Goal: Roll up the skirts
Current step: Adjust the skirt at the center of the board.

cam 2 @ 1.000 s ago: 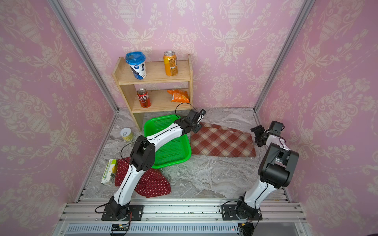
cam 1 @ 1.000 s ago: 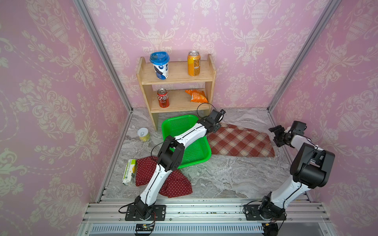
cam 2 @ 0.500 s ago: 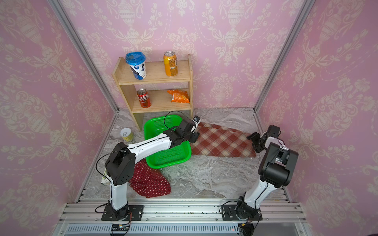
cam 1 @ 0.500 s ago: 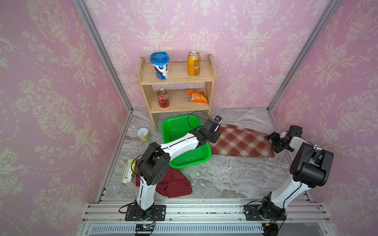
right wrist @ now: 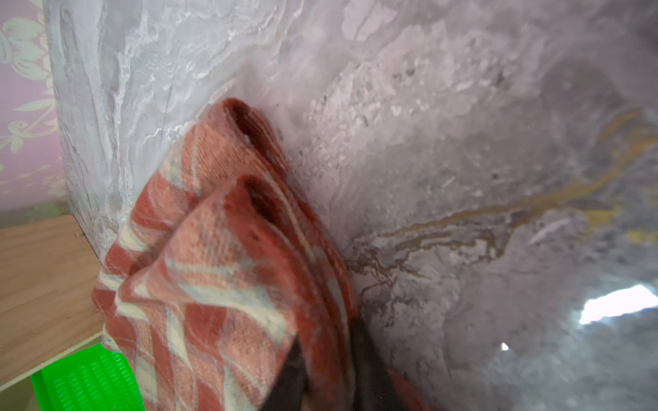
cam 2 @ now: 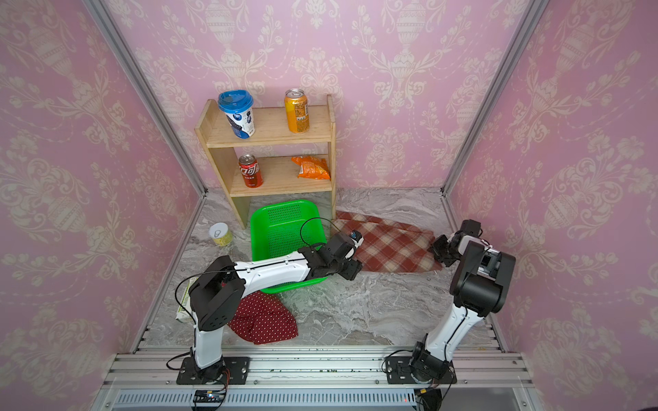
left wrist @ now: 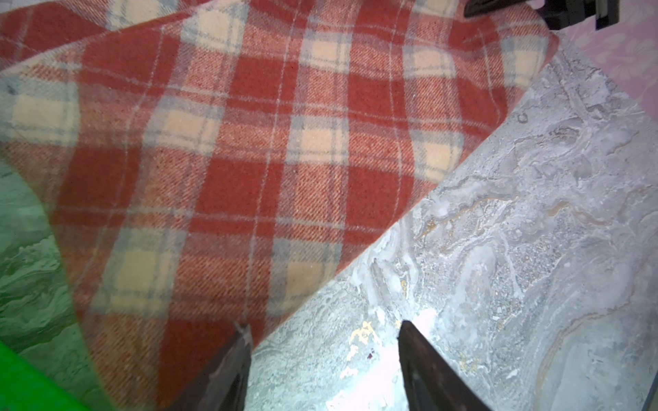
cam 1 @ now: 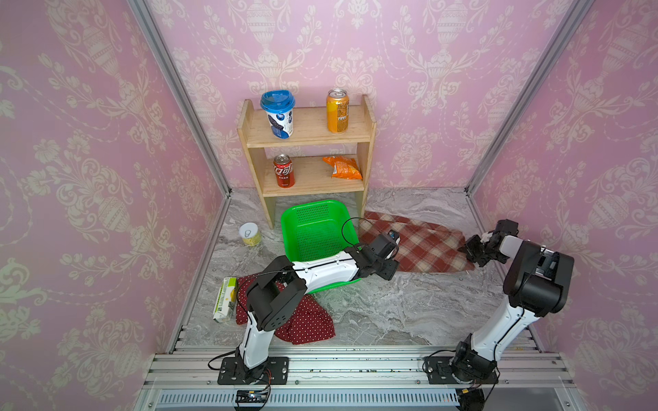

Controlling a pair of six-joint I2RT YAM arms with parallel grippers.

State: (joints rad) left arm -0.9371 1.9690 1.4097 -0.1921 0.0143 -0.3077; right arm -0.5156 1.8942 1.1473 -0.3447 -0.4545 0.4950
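Observation:
The plaid skirt lies flat on the marble table, right of the basket. My left gripper is open at its near left corner. In the left wrist view one fingertip rests at the cloth's edge and the other hangs over bare table. My right gripper is shut on the plaid skirt's right edge, where folded layers bunch up. The polka-dot skirt lies crumpled at the front left, partly under the left arm.
A green basket sits under the left arm, beside the plaid skirt. Behind it a wooden shelf holds cans, a cup and a snack bag. A small tin and a green-white carton lie near the left wall.
The right gripper came in to the plaid skirt's right edge and shut on it. The left gripper moved from the skirt's far left corner to its near left corner, staying open.

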